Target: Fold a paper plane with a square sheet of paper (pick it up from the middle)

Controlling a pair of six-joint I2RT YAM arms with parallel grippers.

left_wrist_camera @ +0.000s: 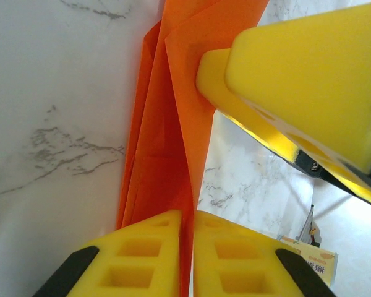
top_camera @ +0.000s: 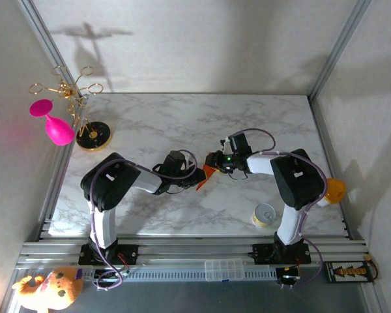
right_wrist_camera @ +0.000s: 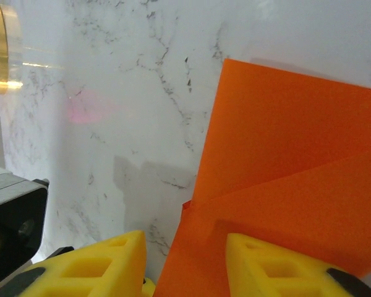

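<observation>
Two grippers are found at the partly folded square sheet of paper [left_wrist_camera: 173, 111] over the middle of the desk [top_camera: 182, 117], the left gripper [left_wrist_camera: 187, 218] clamped on its edge, the right gripper [right_wrist_camera: 185, 241] parted astride it; a fold is judged under way, and aligned creasing is required next.

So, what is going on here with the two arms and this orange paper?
Both arms meet near the middle of the marble table and work on the orange sheet of paper, which is already partly folded. The left end effector is shut on the folded layers. The right end effector has its fingers apart, with an edge of the paper between them. It is not yet a finished plane.
</observation>
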